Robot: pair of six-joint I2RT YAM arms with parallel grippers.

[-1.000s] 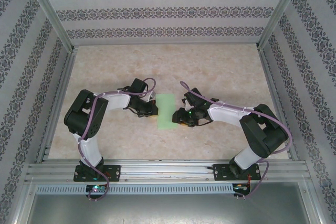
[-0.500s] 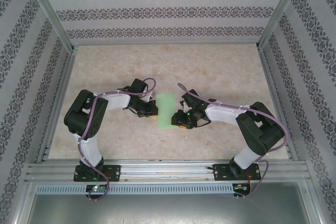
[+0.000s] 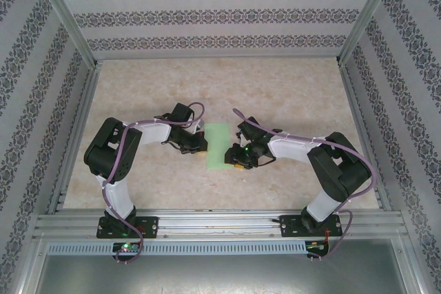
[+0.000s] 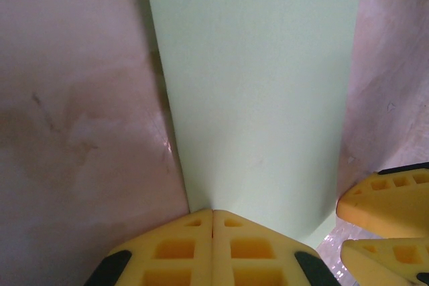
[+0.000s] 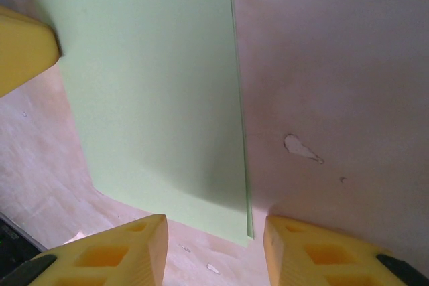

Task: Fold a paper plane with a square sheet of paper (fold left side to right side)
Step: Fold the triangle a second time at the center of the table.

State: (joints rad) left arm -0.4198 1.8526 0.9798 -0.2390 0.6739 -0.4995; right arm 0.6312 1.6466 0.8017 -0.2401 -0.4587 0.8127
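Note:
The square sheet of paper (image 3: 219, 146) is light green and lies flat on the table, folded double into a narrow rectangle. My left gripper (image 3: 200, 146) is shut, and its joined yellow tips (image 4: 213, 213) rest at the paper's (image 4: 255, 98) left edge near a corner. My right gripper (image 3: 236, 158) stands open at the opposite side. The near corner of the paper (image 5: 154, 98) lies between its fingers (image 5: 216, 227), and two layered edges show there. Nothing is gripped. The left gripper's yellow fingertip (image 5: 23, 48) shows beyond the paper.
The beige marbled tabletop (image 3: 289, 94) stretches wide behind and beside the paper. Patterned walls and a metal frame (image 3: 69, 25) enclose it. Small white flecks (image 5: 301, 147) mark the surface near my right gripper.
My right gripper has slid a little left toward the paper's corner, and its jaws have narrowed slightly. The left arm and the paper have stayed put.

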